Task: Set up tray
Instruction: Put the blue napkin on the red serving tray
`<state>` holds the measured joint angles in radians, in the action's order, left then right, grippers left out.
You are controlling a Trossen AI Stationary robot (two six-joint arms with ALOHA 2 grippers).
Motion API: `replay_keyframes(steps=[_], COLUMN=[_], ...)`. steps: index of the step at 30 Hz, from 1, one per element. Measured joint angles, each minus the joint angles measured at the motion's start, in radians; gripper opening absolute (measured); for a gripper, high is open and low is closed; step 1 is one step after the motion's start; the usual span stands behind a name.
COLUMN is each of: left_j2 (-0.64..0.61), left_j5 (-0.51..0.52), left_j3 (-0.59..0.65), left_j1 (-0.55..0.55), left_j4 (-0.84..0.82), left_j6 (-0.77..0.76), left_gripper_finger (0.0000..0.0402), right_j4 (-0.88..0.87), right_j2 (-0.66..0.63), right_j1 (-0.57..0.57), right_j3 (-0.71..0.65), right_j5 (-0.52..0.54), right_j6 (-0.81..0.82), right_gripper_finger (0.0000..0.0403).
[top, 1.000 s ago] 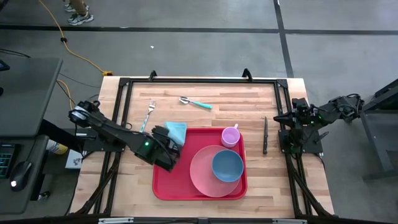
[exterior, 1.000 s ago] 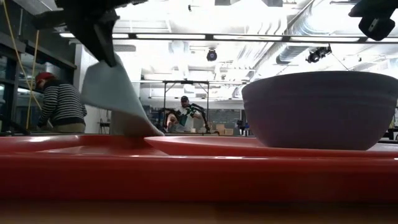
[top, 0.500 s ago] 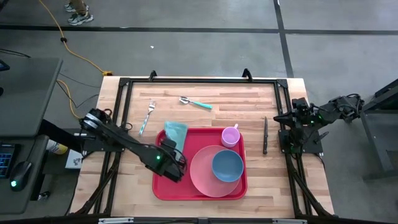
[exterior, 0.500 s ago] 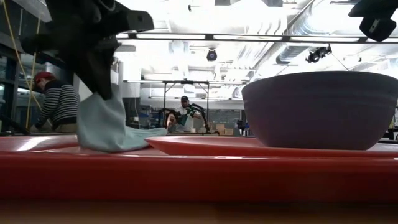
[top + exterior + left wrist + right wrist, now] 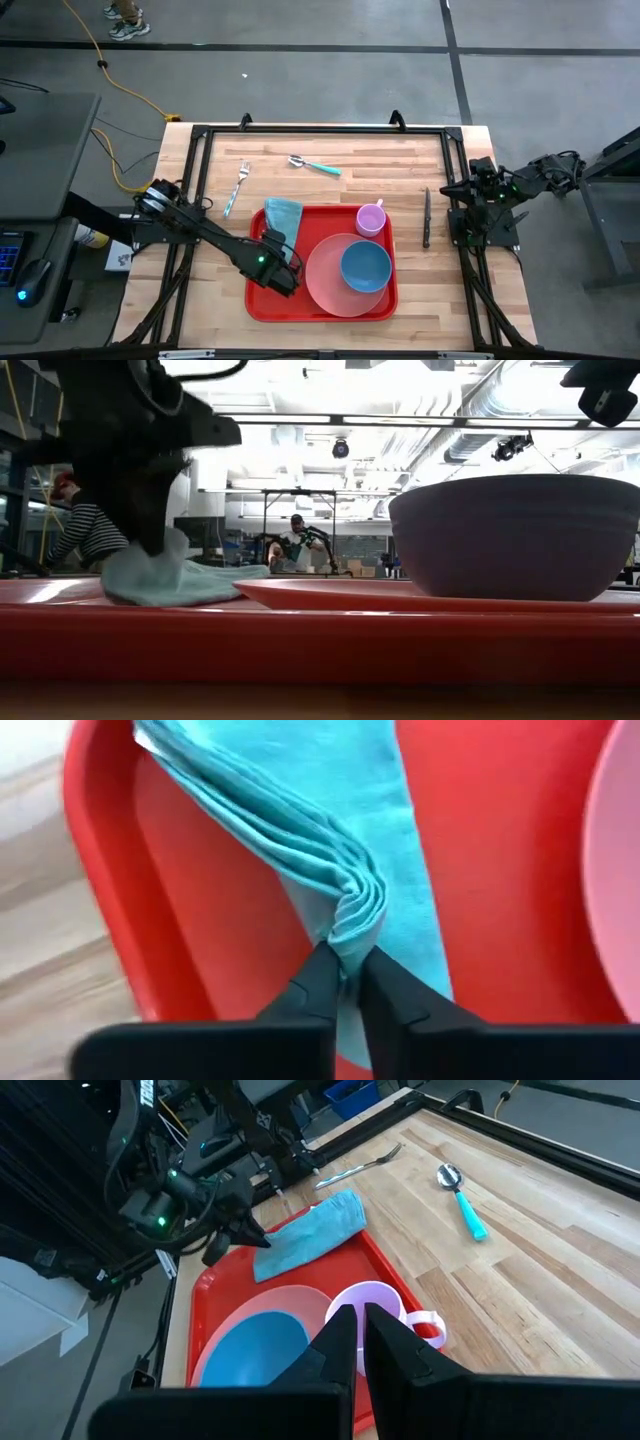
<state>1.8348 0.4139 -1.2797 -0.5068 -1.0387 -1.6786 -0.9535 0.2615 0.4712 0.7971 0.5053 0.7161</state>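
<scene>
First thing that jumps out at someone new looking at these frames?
The big red tray in the middle of the wooden table, carrying a pink plate with a blue bowl on it and a lilac cup at its far edge. Next, the left gripper low over the tray's left side, pinching a bunched teal napkin. The right gripper waits shut at the table's right edge.

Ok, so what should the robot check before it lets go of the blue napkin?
1. Napkin lying on the tray: mostly, its far end drapes over the rim.
2. Left claw pinching the napkin's bunched end: ok.
3. Napkin clear of the pink plate: ok.
4. Bowl sitting on the plate: ok.
5. Right claw parked off to the table's right side, shut: ok.
6. Fork, spoon, knife on tray: not ok.
</scene>
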Motion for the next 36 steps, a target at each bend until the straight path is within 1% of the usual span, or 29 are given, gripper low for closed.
replay_keyframes(steps=[3,7,13,18,22,24,26,28,31,34,36], left_j2=[-0.031,-0.049,-0.049,-0.049,-0.071,-0.082,-0.095,-0.102,-0.105,-0.105,-0.105], left_j5=[-0.021,-0.109,-0.292,-0.318,-0.328,-0.321,-0.284,-0.238,-0.197,-0.175,-0.171], left_j3=[-0.002,-0.002,-0.002,-0.002,-0.006,-0.02,-0.059,-0.109,-0.183,-0.218,-0.219], left_j1=[0.0,0.002,0.002,0.002,0.002,0.002,0.003,0.003,0.016,0.032,0.048], left_j4=[-0.01,-0.037,-0.008,-0.012,-0.013,-0.051,-0.123,-0.238,-0.389,-0.469,-0.442], left_j6=[0.029,0.051,0.053,0.029,0.024,0.024,0.024,0.024,0.024,0.075,0.117], left_gripper_finger=[0.0105,0.0144,0.018,0.0197,0.0202,0.0201,0.0199,0.0196,0.0187,0.0165,0.013], right_j4=[0.0,0.0,0.0,0.0,0.0,0.0,0.0,0.0,0.0,0.0,0.0], right_j2=[0.0,0.0,0.0,0.0,0.0,0.0,0.0,0.0,0.0,0.0,0.0], right_j1=[0.0,0.0,0.0,0.0,0.0,0.0,0.0,0.0,0.0,0.0,0.0], right_j3=[0.0,0.0,0.0,0.0,0.0,0.0,0.0,0.0,0.0,0.0,0.0], right_j5=[0.0,0.004,0.013,0.013,0.014,0.014,0.016,0.016,0.016,0.016,0.019], right_j6=[-0.005,-0.01,-0.021,-0.025,-0.025,-0.025,-0.026,-0.028,-0.028,-0.028,-0.028], right_gripper_finger=[0.0,0.0,0.0,0.0,0.0,0.0,0.0,0.0,0.0,0.0,0.0])
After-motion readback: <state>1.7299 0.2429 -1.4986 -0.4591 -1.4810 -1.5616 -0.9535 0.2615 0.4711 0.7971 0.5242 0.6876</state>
